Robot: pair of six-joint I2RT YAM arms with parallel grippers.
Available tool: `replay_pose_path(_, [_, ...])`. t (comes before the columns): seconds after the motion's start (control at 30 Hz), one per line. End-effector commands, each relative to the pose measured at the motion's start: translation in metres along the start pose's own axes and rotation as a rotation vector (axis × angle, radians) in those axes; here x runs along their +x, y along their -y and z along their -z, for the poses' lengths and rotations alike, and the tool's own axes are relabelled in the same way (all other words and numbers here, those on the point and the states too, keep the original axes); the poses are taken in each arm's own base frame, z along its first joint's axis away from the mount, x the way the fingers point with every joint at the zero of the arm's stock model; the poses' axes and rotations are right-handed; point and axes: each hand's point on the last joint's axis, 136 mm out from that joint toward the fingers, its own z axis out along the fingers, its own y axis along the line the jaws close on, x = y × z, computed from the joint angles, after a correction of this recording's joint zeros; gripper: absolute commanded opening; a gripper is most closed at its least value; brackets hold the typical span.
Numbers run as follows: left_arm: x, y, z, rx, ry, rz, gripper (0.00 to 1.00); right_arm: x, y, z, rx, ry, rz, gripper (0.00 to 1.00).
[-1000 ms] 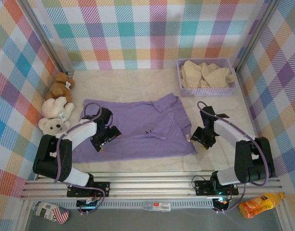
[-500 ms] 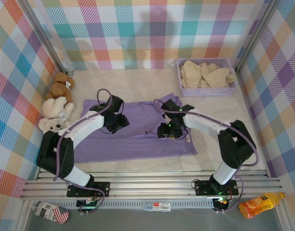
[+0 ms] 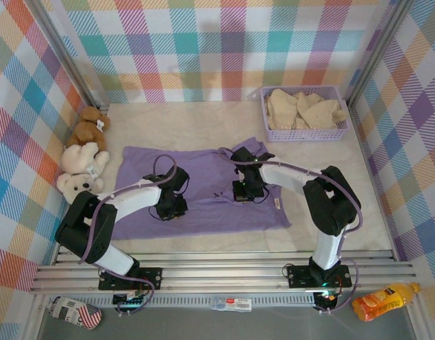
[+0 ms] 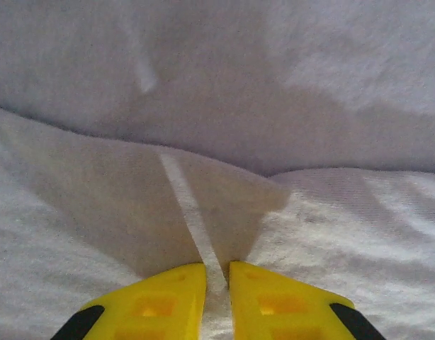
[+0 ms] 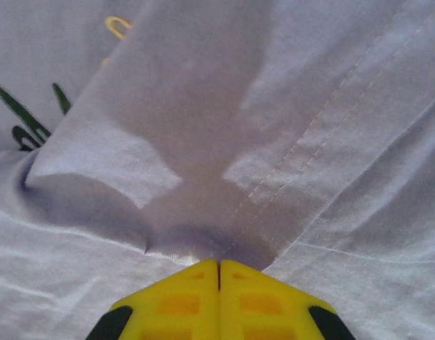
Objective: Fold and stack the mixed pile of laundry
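While both arms bend in over the table, the lavender collared shirt (image 3: 203, 170) lies spread directly under them, its long axis running side to side. What looks like the collar end is nearer the right gripper (image 3: 246, 191), and the plain end stretches out past the left gripper (image 3: 171, 205). The right fingers are pressed together on a stitched fold, while the left are nearly closed, with a strip of light on the cloth between them. The cream garment (image 3: 302, 106) sits in the basket (image 3: 302, 134), well beyond the right gripper
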Motion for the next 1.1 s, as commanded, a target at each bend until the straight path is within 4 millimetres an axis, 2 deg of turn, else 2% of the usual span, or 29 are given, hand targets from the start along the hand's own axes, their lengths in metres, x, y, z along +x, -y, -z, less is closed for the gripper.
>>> replay_pose_path(0.0, [0.008, -0.016, -0.017, -0.078, -0.020, 0.000, 0.18, -0.015, -0.008, 0.015, -0.018, 0.047, 0.015, 0.00])
replay_pose_path(0.07, [0.009, -0.018, -0.020, -0.092, -0.031, -0.003, 0.18, -0.025, -0.015, 0.025, -0.045, 0.075, 0.012, 0.00])
replay_pose_path(0.13, [0.008, -0.018, -0.020, -0.096, -0.030, -0.007, 0.18, -0.047, -0.024, 0.040, -0.055, 0.137, 0.029, 0.00])
replay_pose_path(0.23, [0.009, -0.020, -0.019, -0.105, -0.030, -0.010, 0.18, -0.093, -0.034, 0.056, -0.075, 0.220, 0.026, 0.00])
replay_pose_path(0.27, [0.009, -0.019, -0.019, -0.107, -0.032, -0.013, 0.18, -0.111, -0.043, 0.060, -0.109, 0.240, 0.025, 0.08])
replay_pose_path(0.33, [0.009, -0.020, -0.018, -0.114, -0.037, -0.018, 0.20, -0.136, -0.064, 0.067, -0.200, 0.250, 0.044, 0.40])
replay_pose_path(0.4, [0.008, -0.021, -0.014, -0.126, -0.039, -0.027, 0.32, -0.150, -0.073, 0.076, -0.206, 0.264, 0.071, 0.67])
replay_pose_path(0.47, [0.005, -0.020, -0.009, -0.130, -0.028, -0.034, 0.50, -0.151, -0.060, 0.080, -0.142, 0.278, 0.057, 0.68])
replay_pose_path(0.5, [0.004, -0.020, -0.005, -0.131, -0.020, -0.037, 0.56, -0.147, -0.049, 0.081, -0.115, 0.282, 0.046, 0.69])
replay_pose_path(0.57, [0.000, -0.018, 0.002, -0.122, 0.000, -0.035, 0.57, -0.135, -0.034, 0.083, -0.097, 0.278, 0.027, 0.67])
replay_pose_path(0.67, [-0.008, -0.006, 0.017, -0.071, 0.038, -0.036, 0.53, -0.101, -0.006, 0.075, -0.045, 0.231, -0.009, 0.61])
replay_pose_path(0.73, [-0.018, 0.010, 0.032, -0.007, 0.077, -0.058, 0.53, -0.074, 0.012, 0.065, 0.005, 0.181, -0.041, 0.57])
replay_pose_path(0.83, [-0.041, 0.051, 0.061, 0.141, 0.159, -0.109, 0.50, -0.033, 0.039, 0.046, 0.061, 0.113, -0.117, 0.46])
replay_pose_path(0.93, [-0.064, 0.092, 0.079, 0.261, 0.201, -0.151, 0.45, -0.003, 0.055, 0.027, 0.088, 0.054, -0.181, 0.43])
replay_pose_path(1.0, [-0.078, 0.116, 0.081, 0.307, 0.209, -0.167, 0.44, 0.011, 0.065, 0.017, 0.116, 0.027, -0.216, 0.41])
replay_pose_path(1.07, [-0.090, 0.137, 0.072, 0.329, 0.195, -0.170, 0.42, 0.022, 0.077, 0.007, 0.140, -0.001, -0.266, 0.39])
